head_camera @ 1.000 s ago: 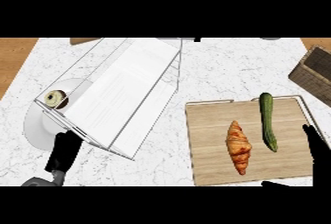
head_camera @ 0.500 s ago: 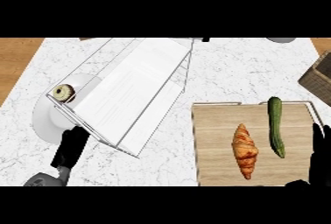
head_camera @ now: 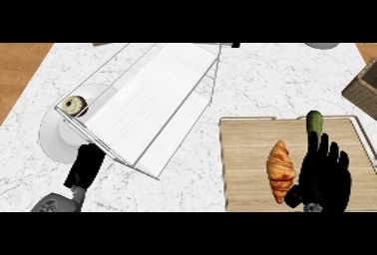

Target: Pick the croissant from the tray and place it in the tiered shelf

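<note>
The croissant (head_camera: 281,170) lay lengthwise on the wooden tray (head_camera: 247,149), left of the tray's centre; nothing gripped it. The right hand (head_camera: 324,174) was over the tray, just right of the croissant, with its fingers straight and spread wide, holding nothing; whether it touched the croissant could not be determined. A green cucumber (head_camera: 315,122) lay on the tray beyond the right hand, and the hand covered the cucumber's near end. The tiered shelf (head_camera: 158,102) stood on the marble counter (head_camera: 280,79) to the left of the tray, well apart from the croissant; a doughnut (head_camera: 74,105) sat at the shelf's left edge, above a white plate (head_camera: 55,134). The left hand (head_camera: 87,165) rested at the shelf's near corner, far left of the tray; its fingers appeared curled and held nothing. A brown wicker basket (head_camera: 363,89) stood beyond the tray's far right corner.
</note>
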